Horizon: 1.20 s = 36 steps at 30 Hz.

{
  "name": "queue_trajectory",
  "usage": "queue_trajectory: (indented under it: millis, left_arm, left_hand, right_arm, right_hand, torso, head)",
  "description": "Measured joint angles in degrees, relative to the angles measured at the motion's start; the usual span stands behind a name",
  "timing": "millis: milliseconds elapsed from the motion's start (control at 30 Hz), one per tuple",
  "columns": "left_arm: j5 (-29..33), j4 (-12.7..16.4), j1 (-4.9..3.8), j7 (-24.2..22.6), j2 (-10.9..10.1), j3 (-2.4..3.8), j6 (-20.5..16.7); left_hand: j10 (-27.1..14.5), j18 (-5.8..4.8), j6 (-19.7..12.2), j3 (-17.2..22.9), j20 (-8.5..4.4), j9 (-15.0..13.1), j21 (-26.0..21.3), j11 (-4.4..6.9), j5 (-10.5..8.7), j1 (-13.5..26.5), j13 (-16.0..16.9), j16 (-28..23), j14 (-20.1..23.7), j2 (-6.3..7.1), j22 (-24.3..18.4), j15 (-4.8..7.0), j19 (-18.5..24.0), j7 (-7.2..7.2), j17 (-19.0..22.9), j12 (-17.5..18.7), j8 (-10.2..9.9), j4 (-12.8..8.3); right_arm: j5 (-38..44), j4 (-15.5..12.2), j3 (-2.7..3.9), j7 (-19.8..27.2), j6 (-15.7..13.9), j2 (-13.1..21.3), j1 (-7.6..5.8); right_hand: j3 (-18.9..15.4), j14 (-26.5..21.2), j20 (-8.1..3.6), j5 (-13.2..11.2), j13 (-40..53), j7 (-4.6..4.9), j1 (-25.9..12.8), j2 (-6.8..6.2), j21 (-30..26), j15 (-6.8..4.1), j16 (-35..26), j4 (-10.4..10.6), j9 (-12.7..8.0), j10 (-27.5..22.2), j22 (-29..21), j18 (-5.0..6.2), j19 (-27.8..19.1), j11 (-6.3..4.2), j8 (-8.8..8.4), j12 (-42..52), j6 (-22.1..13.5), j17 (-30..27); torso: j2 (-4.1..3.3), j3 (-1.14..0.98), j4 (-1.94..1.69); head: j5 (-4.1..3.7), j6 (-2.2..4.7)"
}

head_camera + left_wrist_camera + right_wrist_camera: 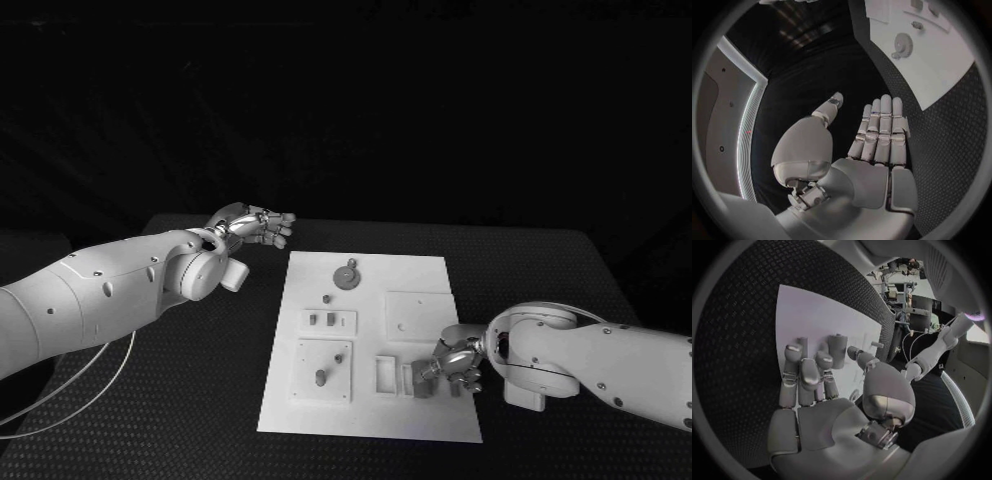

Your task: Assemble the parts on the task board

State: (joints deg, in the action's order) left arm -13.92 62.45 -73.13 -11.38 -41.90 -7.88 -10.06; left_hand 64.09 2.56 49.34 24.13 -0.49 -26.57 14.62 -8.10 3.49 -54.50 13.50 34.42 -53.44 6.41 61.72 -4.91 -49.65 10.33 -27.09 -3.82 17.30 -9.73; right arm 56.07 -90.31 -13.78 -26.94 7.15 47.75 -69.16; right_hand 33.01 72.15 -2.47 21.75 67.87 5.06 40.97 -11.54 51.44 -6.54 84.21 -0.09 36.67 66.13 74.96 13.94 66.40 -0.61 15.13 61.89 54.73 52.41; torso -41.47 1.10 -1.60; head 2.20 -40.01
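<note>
We see the flat white rectangular board (369, 345) at the centre of the woven-textured black table (202, 400). A round toothed gear (348, 273) lies at the board's 12 o'clock. The left hand (254, 226), at the board's 10 o'clock, holds nothing, fingers straight. The right hand (451, 367), at 5 o'clock, rests its spread metallic fingers on the board.

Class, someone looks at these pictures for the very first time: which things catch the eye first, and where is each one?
The white task board stands out brightly in the middle of the black table. The right robot hand sits over the board's near right corner, by a small upright part. The left robot hand hangs off the board's far left corner, fingers straight and holding nothing, while a round toothed part lies near the board's far edge.
</note>
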Motion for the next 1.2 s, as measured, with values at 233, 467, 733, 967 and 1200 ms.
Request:
queue_trajectory:
  millis: [233,467,733,967,1200]
  left_arm:
    - [0.03,0.00,0.00,0.00,-0.03,0.00,0.09]
    - [0.04,0.05,0.00,-0.01,-0.04,0.00,0.15]
    - [0.06,0.07,0.00,-0.01,-0.09,0.00,0.19]
    - [0.07,0.10,0.00,-0.01,-0.14,0.00,0.20]
    - [0.08,0.13,0.00,-0.01,-0.19,-0.01,0.21]
  left_hand:
    - [0.00,0.00,0.00,0.00,0.00,0.00,0.00,0.00,0.00,0.00,-0.05,0.00,0.00,0.00,0.00,0.00,0.00,0.00,-0.06,0.00,0.00,0.00]
    - [0.00,0.00,0.00,0.00,0.00,0.05,0.00,0.00,0.00,0.00,-0.05,-0.11,0.00,0.00,0.00,0.00,0.00,0.00,-0.06,0.00,0.00,0.00]
    - [0.00,0.00,0.00,0.00,0.00,0.05,0.00,0.00,0.00,0.00,-0.05,-0.22,0.00,0.00,0.00,0.00,0.00,0.00,-0.11,0.00,0.00,0.00]
    - [0.00,0.00,0.00,0.00,0.00,0.04,0.00,0.00,0.00,0.00,-0.04,-0.22,0.00,0.00,0.00,0.00,0.00,0.00,-0.16,0.00,0.00,0.00]
    - [0.00,0.00,0.00,0.00,0.00,0.04,0.00,0.00,0.00,-0.01,-0.04,-0.22,0.00,0.00,0.00,-0.01,0.00,0.00,-0.20,0.00,0.00,0.00]
  right_arm:
    - [0.37,0.02,0.02,-0.61,-0.22,-0.69,0.02]
    - [0.59,0.09,0.03,-1.14,-0.51,-1.22,0.03]
    - [0.66,0.44,0.08,-1.53,-0.53,-1.86,0.08]
    - [0.51,0.33,0.07,-1.60,-1.04,-1.73,0.16]
    - [-0.30,0.02,-0.01,-1.55,-1.92,-1.19,0.26]
  right_hand:
    - [0.46,0.00,0.00,0.00,-0.06,0.00,0.30,-0.76,0.00,0.00,0.00,0.92,0.00,0.00,0.00,-0.12,0.00,0.00,-0.22,0.22,-0.08,0.06]
    - [0.86,0.01,0.01,0.00,-0.12,0.18,0.31,-1.52,0.25,0.00,0.00,1.79,-0.01,0.00,0.00,-0.14,0.00,0.01,-0.22,0.22,0.08,0.24]
    - [0.92,-0.18,-0.01,0.00,-0.13,0.20,0.38,-1.59,0.44,0.20,0.00,2.15,0.00,-0.21,0.00,-0.24,-0.21,0.22,-0.56,0.44,0.08,0.21]
    - [-1.87,-0.18,-0.15,-0.29,-0.39,0.61,2.50,3.45,1.14,0.21,0.00,-2.58,0.01,-0.20,0.00,-0.30,-0.56,0.21,-0.57,1.06,0.50,1.04]
    - [-2.77,0.40,-0.19,-0.61,-0.96,-0.09,1.81,6.74,1.38,-0.18,0.00,-6.97,-0.47,0.15,0.00,-0.49,-0.63,-0.13,0.17,1.06,1.64,1.31]
  torso:
    - [0.01,0.04,-0.03]
    - [0.01,0.08,-0.04]
    - [0.02,0.09,-0.07]
    - [0.02,0.09,-0.05]
    - [0.03,0.08,-0.03]
  head:
    - [0.00,-0.07]
    - [-0.03,-0.05]
    - [-0.08,0.02]
    - [-0.09,0.08]
    - [-0.08,0.15]
